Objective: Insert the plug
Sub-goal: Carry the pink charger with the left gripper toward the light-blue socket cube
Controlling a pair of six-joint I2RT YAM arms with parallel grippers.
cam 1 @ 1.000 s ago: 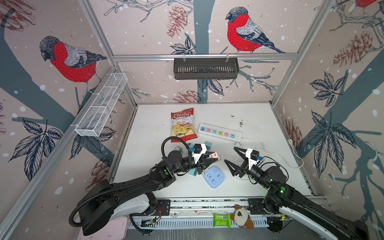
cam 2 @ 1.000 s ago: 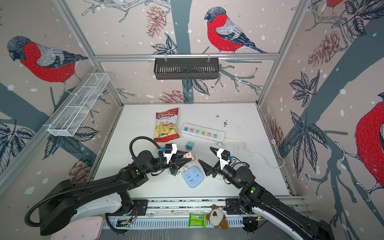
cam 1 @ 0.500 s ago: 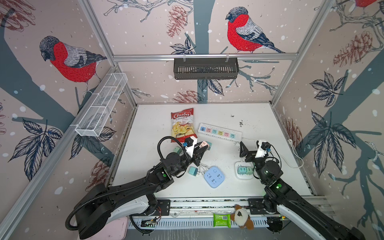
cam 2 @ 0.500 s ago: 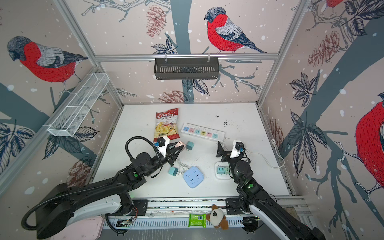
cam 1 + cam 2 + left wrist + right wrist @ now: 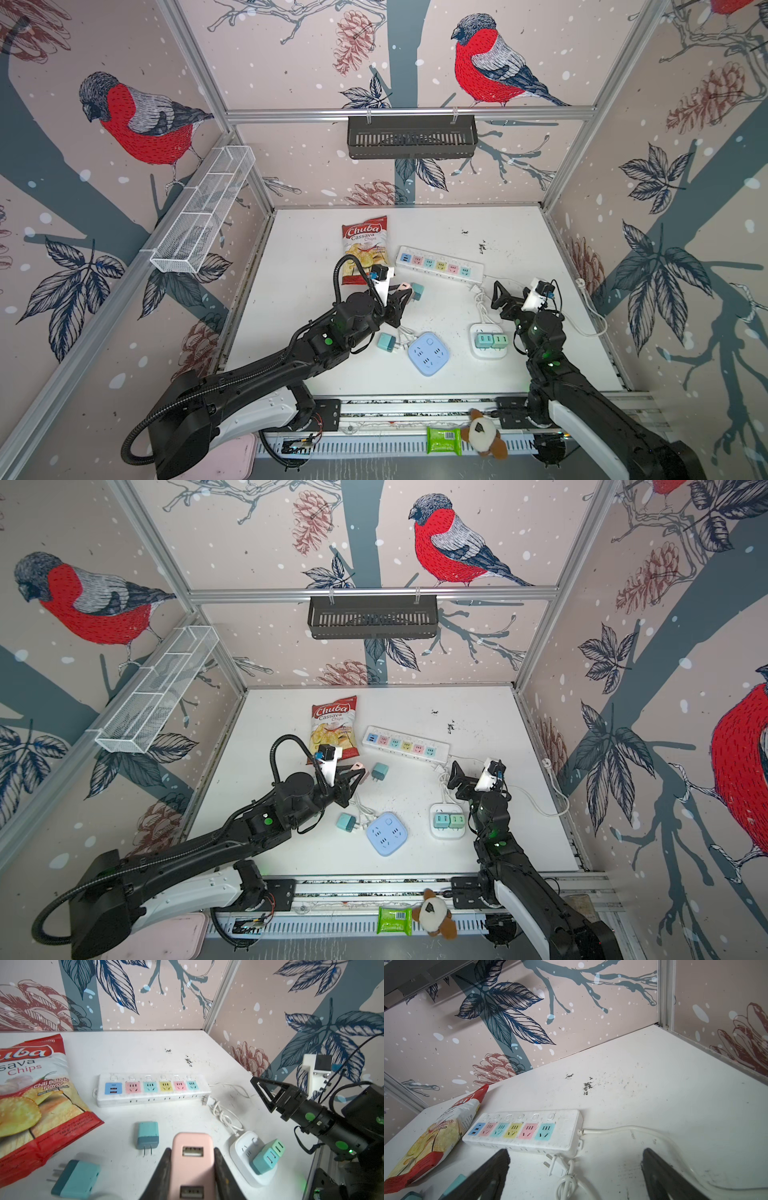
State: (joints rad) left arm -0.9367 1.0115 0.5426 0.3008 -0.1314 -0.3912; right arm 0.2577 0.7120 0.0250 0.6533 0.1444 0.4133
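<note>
A pink plug (image 5: 192,1159) with two USB ports facing the camera sits between the fingers of my left gripper (image 5: 192,1150), which is shut on it; its prongs are hidden. In both top views that left gripper (image 5: 401,293) hangs over the table's middle with the pink plug (image 5: 357,766), just short of a loose teal plug (image 5: 417,291). The long white power strip (image 5: 440,264) with coloured sockets lies behind. My right gripper (image 5: 575,1152) is open wide and holds nothing, above the white socket cube's coiled cord and white plug (image 5: 555,1166).
A white socket cube (image 5: 489,345) carrying a teal and a green plug lies under the right arm. A blue socket block (image 5: 428,353) and another teal plug (image 5: 386,341) sit near the front. A chips bag (image 5: 365,245) lies behind the left gripper.
My right arm swung from the table's middle to the right, opening fully and uncovering the white socket cube. My left gripper carried the pink plug back and left, away from the blue block.
</note>
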